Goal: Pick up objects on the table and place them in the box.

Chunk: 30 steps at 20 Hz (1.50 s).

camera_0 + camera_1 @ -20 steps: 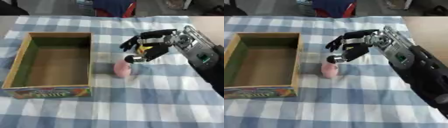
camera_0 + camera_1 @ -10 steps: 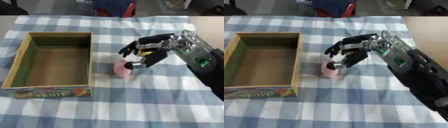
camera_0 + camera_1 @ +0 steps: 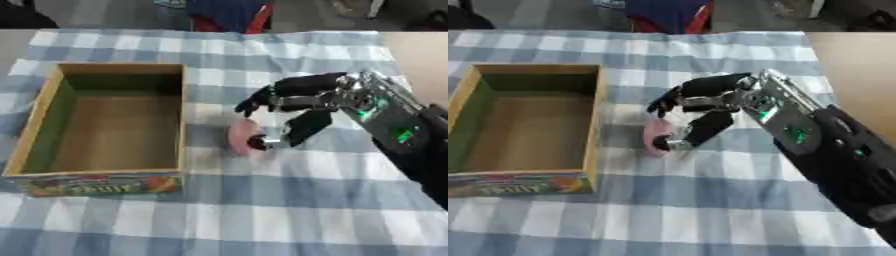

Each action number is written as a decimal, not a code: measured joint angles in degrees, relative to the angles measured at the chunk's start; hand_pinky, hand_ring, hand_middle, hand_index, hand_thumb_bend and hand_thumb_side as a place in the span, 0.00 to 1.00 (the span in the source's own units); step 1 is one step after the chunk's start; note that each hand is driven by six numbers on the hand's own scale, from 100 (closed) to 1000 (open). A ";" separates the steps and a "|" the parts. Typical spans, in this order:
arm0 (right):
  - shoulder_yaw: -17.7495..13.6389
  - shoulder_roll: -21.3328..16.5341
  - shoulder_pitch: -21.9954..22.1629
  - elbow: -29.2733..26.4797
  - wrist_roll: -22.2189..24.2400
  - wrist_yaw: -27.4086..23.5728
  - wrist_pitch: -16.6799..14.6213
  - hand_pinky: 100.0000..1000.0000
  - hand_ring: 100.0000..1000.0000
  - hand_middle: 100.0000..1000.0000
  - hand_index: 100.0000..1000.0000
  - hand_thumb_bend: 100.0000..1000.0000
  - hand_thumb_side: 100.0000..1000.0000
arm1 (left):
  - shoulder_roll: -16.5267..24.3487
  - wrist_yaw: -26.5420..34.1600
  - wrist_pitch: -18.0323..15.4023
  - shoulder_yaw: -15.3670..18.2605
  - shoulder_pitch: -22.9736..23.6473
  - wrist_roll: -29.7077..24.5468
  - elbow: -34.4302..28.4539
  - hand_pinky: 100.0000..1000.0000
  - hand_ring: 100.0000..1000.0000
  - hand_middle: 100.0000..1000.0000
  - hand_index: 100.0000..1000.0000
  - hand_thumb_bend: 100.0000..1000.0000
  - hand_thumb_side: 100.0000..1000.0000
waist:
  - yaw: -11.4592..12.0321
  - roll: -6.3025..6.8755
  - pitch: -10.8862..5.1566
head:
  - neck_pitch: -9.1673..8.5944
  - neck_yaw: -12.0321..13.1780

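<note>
While pink object (image 3: 241,137) lies on checked cloth (image 3: 262,200) just right of box (image 3: 109,172), outside it, my right hand (image 3: 302,102) sits over it. Risk: small rounded thing could roll or squirt from between thumb and fingers; approach from right may nudge it against box wall. Pose: arm enters from right of box, fingers arched above object, thumb tip touching its right side, not yet clasped. Left hand unseen.

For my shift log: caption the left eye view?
Right hand poised open around pink object beside the empty box.

Pink object (image 3: 241,137) beside open box (image 3: 103,165)
</note>
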 measured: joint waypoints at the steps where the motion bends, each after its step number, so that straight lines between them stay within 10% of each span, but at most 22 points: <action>1: 0.01 0.03 0.18 0.34 -0.43 0.74 -0.37 0.72 0.88 0.81 1.00 0.24 0.90 | 0.00 0.00 -0.03 0.00 0.00 -0.05 0.00 0.28 0.53 0.47 0.77 0.37 0.51 | 0.02 0.00 0.01 | 0.00 -0.01; 30: 0.01 2.36 0.23 5.71 -6.93 9.14 -3.61 0.70 0.86 0.76 1.00 0.18 0.83 | -0.08 0.06 -0.28 -0.33 -0.01 -1.11 0.00 0.28 0.53 0.47 0.76 0.37 0.51 | 0.47 0.21 0.59 | -0.73 -0.74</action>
